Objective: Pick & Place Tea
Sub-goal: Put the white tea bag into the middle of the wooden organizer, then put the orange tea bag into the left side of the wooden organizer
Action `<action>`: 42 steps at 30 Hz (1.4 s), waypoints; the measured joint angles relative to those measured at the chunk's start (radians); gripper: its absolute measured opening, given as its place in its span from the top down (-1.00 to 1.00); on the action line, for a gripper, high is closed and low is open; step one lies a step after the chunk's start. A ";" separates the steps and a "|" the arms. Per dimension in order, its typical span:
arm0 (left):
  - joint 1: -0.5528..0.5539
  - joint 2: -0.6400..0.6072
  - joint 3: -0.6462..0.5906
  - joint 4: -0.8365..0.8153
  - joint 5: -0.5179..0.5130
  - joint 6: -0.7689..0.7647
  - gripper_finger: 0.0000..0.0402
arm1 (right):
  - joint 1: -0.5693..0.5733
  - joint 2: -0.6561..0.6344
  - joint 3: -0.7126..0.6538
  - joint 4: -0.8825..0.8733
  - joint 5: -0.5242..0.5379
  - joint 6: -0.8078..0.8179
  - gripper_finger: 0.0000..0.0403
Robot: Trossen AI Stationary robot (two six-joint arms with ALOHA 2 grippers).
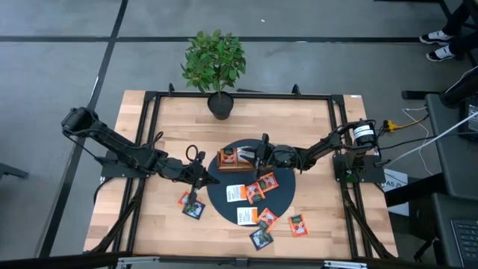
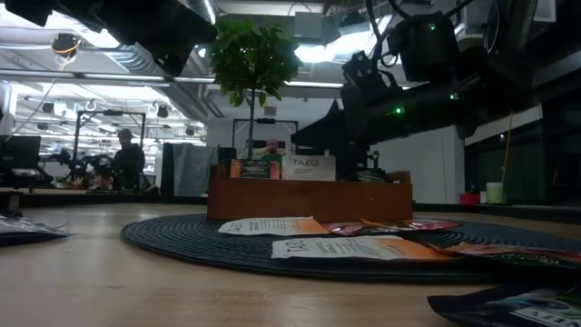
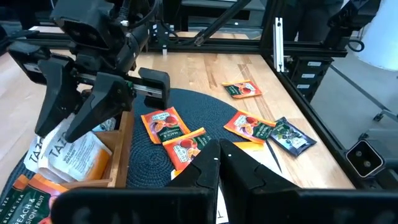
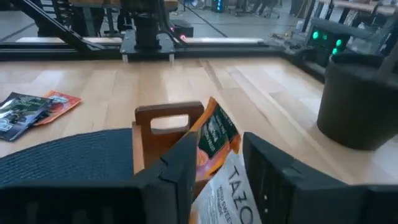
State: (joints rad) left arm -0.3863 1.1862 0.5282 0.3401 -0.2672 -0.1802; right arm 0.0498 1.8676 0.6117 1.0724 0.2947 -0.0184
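The pale wooden desk carries a round dark woven mat at its middle, with a small potted green plant at the far edge; on the mat's far side stands the long brown wooden tray, with several sachets standing upright in it, among them a white sachet and an orange and green sachet; the right gripper hangs over the tray, its fingers apart on either side of the white sachet and not clamped on it; the left gripper hangs high above the mat's left edge, fingers pressed together and holding nothing; the rest of the small flat square tea sachets, orange, white and dark green, lie scattered flat on the mat's near half and on the bare desk beside it, one pair just off the mat's left edge, others near the front edge.
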 joint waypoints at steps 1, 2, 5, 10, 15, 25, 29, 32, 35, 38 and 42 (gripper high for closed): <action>0.000 0.000 0.000 0.000 0.000 0.000 0.97 | 0.000 -0.007 0.000 -0.002 0.000 -0.014 0.32; 0.000 0.000 0.000 0.000 0.000 0.000 0.97 | 0.000 -0.016 0.000 -0.005 0.000 -0.025 0.31; 0.000 0.000 0.000 0.000 0.001 0.000 0.98 | 0.000 -0.055 0.000 -0.009 0.000 -0.063 0.31; 0.000 0.000 0.000 0.000 0.007 -0.011 0.96 | 0.001 -0.148 0.000 -0.061 0.000 -0.097 0.31; 0.000 0.000 0.000 0.000 0.007 -0.019 0.97 | 0.011 -0.272 0.000 -0.243 0.000 -0.069 0.31; 0.000 0.000 0.000 0.000 0.000 -0.017 0.96 | 0.125 -0.497 0.000 -0.498 0.000 -0.087 0.78; 0.000 0.000 0.000 0.000 0.000 -0.016 0.97 | 0.182 -0.522 0.000 -0.563 0.001 -0.058 0.96; 0.000 0.000 0.000 0.000 0.000 -0.016 0.97 | 0.224 -0.522 0.000 -0.601 0.030 -0.029 0.94; 0.000 0.000 0.000 0.000 0.000 -0.016 0.96 | 0.262 -0.522 0.000 -0.644 0.071 -0.004 0.96; 0.000 0.000 0.000 0.000 0.000 -0.036 0.97 | 0.296 -0.522 0.000 -0.666 0.073 0.038 0.98; 0.000 0.000 0.000 0.003 -0.007 -0.109 0.98 | 0.344 -0.522 0.000 -0.744 0.015 0.147 0.96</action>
State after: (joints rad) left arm -0.3862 1.1862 0.5282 0.3426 -0.2744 -0.2897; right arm 0.3939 1.3457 0.6113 0.3280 0.3099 0.1288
